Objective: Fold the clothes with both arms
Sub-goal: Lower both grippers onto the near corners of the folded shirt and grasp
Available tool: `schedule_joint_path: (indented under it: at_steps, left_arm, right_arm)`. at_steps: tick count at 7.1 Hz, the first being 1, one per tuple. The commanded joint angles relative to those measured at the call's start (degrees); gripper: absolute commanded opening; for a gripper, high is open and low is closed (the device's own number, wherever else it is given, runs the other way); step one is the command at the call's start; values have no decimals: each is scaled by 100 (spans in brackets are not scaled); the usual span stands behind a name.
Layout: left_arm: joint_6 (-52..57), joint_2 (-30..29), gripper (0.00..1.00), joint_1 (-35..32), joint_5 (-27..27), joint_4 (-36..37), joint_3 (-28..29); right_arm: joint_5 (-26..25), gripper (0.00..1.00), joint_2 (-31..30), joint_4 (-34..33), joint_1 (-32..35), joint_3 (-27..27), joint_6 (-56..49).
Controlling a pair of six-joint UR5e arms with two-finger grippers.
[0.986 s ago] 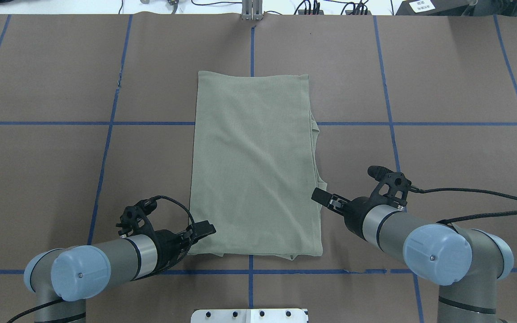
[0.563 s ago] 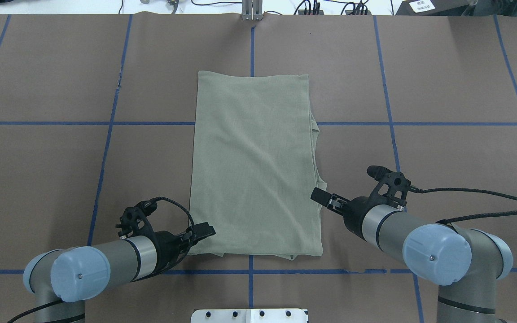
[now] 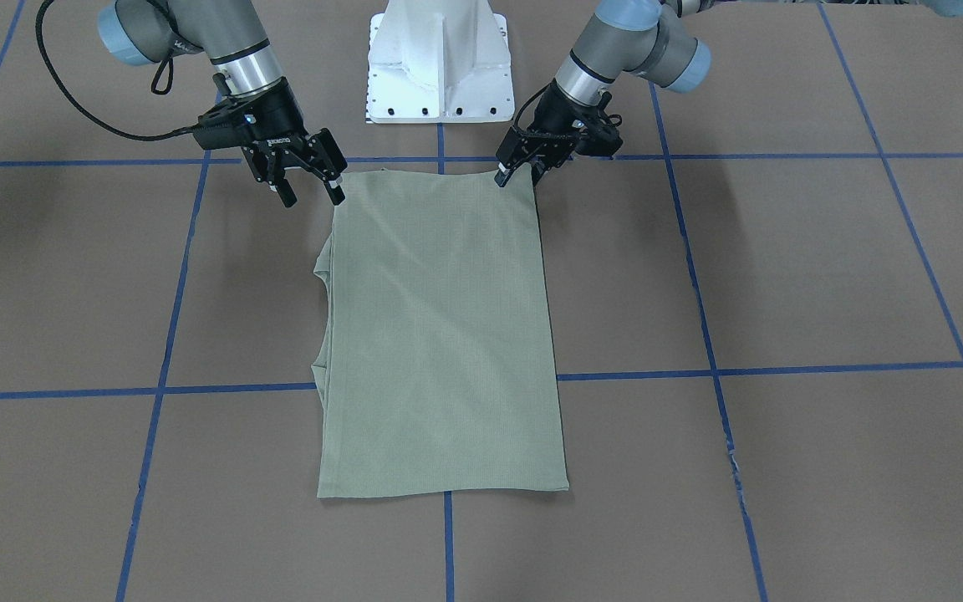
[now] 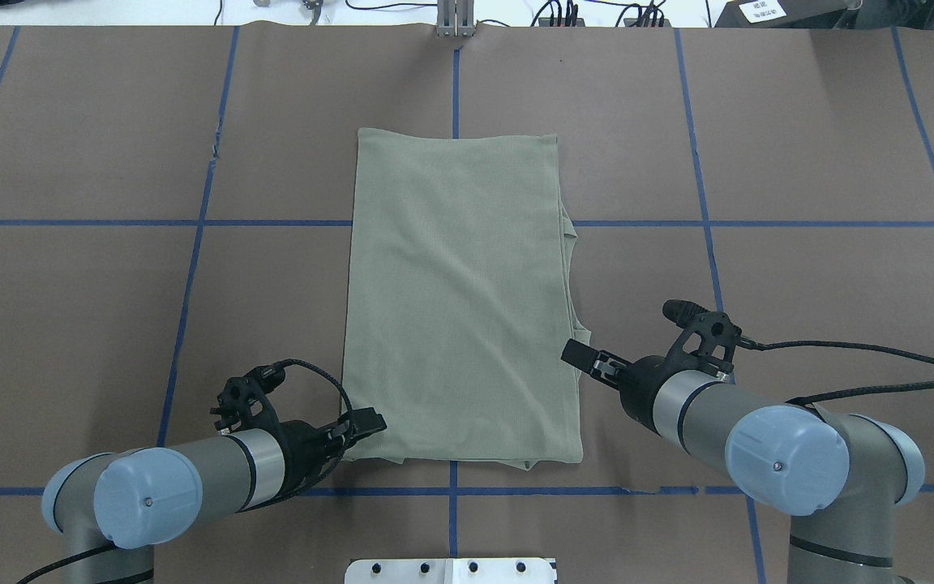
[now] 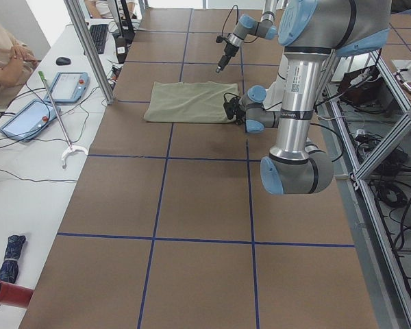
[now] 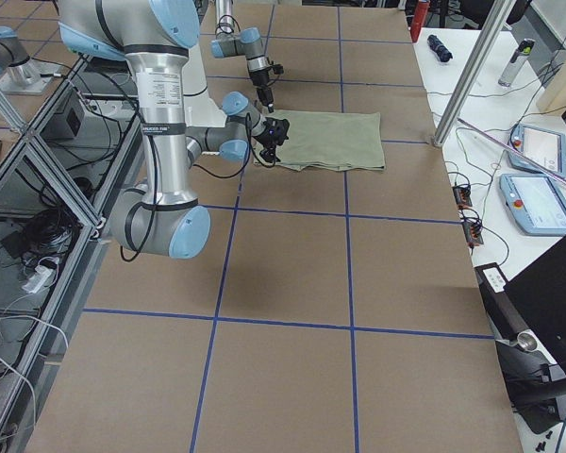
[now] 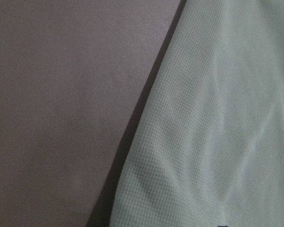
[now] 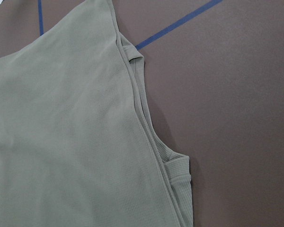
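A sage-green folded garment (image 4: 459,300) lies flat in the middle of the brown table; it also shows in the front view (image 3: 440,334). My left gripper (image 4: 366,423) is low at the garment's near-left corner, its fingers apart on either side of that corner in the front view (image 3: 517,176). The left wrist view shows cloth (image 7: 217,118) close up, its edge and bare table. My right gripper (image 3: 310,191) is open and empty, held above the table beside the garment's near-right corner; it also shows in the overhead view (image 4: 576,354).
The table (image 4: 799,162) is covered in brown paper with blue tape grid lines. The white pedestal base (image 3: 440,58) stands at the robot's edge. A side bench with tablets and a keyboard (image 5: 68,86) runs along the far side.
My left gripper has crept slightly lower and nearer the robot at the garment's corner. The right gripper and the garment have barely moved.
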Motion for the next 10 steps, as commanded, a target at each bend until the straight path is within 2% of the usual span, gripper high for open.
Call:
schedule_joint_path:
  at_steps: [1, 2, 3, 4, 5, 6, 8, 10]
  left_arm:
    - [4, 3, 0, 8, 1, 58, -16]
    - [4, -15, 0, 35, 18, 145, -51]
    - [4, -15, 0, 35, 19, 155, -147]
    - [4, 3, 0, 35, 19, 155, -148]
    - [4, -6, 0, 26, 27, 155, -156]
    - [12, -41, 0, 35, 19, 155, -148]
    - [4, -59, 0, 35, 19, 155, -156]
    - [4, -50, 0, 35, 27, 155, -156]
  right_arm:
    - [-77, 97, 20, 0, -11, -74, 10]
    - [-68, 89, 20, -26, -11, -75, 184]
    - [-51, 78, 185, -618, -37, -22, 525]
    - [-33, 70, 735, -1555, -63, -39, 1408]
    - [-33, 69, 1254, -2487, -220, -31, 1599]
    - [-59, 71, 1390, -2792, -552, -57, 1914]
    - [-129, 76, 1391, -2795, -932, -154, 1970]
    - [-217, 76, 1400, -2760, -1065, -416, 2067]
